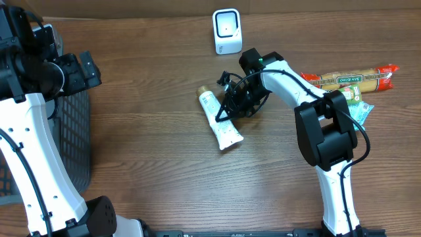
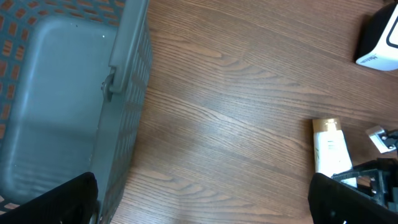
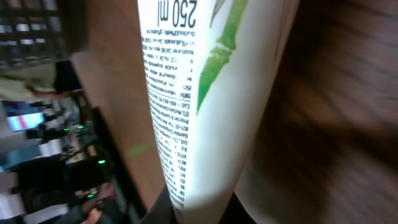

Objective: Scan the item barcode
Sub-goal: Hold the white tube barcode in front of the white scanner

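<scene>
Wooden desk (image 1: 145, 158) is seen from above, with both arms over it. Grey mesh basket (image 1: 74, 131) is set at the desk's left edge and is partly hidden by the left arm. Left gripper (image 2: 202, 204) is held above the basket's right rim and the bare wood beside it. Its jaws are spread wide, nothing is between them, and only the dark fingertips (image 2: 62, 199) are seen in the bottom corners of the left wrist view.

Long pasta pack (image 1: 348, 79) is laid near the desk's right edge. A green packet (image 1: 360, 108) is placed just beside it and is partly covered by the right arm.

White tube (image 1: 220, 125) with a gold cap is laid diagonally near the desk's middle, cap toward the far edge and crimped end toward the near edge. Right gripper (image 1: 230, 108) is lowered onto the tube's mid-section and is clamped onto it. In the right wrist view the frame is filled by the tube's printed side with a green leaf mark. Whether the tube is lifted off the wood cannot be told.

White scanner (image 1: 226, 31) is stood upright at the far edge, apart from the tube.
</scene>
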You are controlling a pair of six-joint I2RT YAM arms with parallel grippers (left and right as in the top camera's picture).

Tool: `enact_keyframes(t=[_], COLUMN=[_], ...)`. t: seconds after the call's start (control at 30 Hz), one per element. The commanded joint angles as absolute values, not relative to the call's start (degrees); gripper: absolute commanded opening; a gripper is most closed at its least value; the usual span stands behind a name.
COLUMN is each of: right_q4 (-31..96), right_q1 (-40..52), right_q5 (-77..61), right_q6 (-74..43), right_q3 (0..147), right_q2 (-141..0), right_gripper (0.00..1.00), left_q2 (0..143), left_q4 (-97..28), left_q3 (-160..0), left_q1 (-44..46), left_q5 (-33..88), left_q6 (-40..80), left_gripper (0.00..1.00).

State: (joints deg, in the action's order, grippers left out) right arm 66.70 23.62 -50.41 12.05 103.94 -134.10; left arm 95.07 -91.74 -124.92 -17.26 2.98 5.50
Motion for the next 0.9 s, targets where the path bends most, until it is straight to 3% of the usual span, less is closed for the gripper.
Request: enact_keyframes(t=[0.0, 0.53, 0.87], right_q4=[67.68, 61.17, 60.64], right_q1=[23.29, 17.96, 17.5], right_q5=[-58.41, -58.39, -63.05], right_q6=[12.16, -5.89, -7.66], right_q3=[109.54, 116.81, 116.81], right_q2=[-130.52, -107.61, -106.13], right_gripper=[0.04, 0.04, 0.04], left_q2=[95.15, 95.15, 95.15], left_q4=[-91.66, -91.66, -91.66], left_q3=[-125.78, -125.78, -125.78], left_q1=[-17.23, -17.23, -17.23], left_q5=[3.01, 3.01, 3.01], left_q6=[4.25, 4.25, 4.25], left_gripper=[1.0, 1.0, 0.99])
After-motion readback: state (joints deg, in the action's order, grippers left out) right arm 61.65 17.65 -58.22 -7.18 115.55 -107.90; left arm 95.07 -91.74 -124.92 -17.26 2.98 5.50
